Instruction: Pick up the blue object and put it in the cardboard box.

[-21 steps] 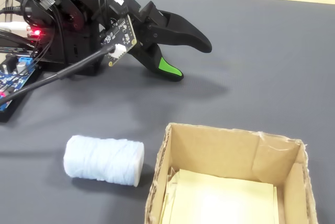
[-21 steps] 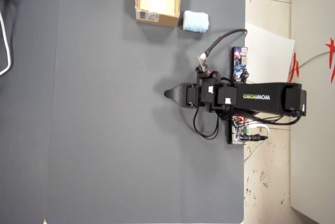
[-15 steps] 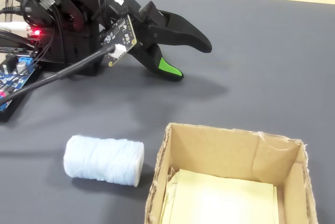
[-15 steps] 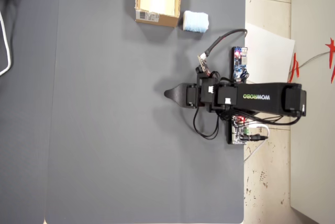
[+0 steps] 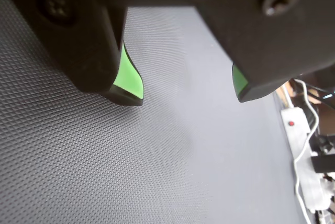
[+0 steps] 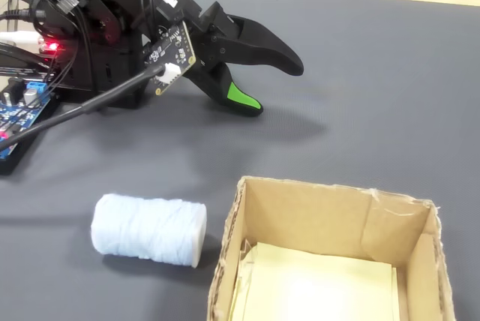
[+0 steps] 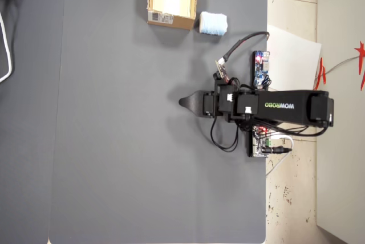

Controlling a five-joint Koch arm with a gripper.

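Pale-blue soft roll (image 6: 148, 229) beside tan cardboard box (image 6: 300, 208), lower edge cropped | black gripper (image 5: 186, 93) jaws spread, empty

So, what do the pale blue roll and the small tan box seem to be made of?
The pale blue roll looks like soft cloth or fibrous material, matte; its surface shows fine fuzzy strands, so a sponge is less likely. The small tan box looks like corrugated cardboard, matte, with raw, ragged cut edges and a pale yellowish inside.
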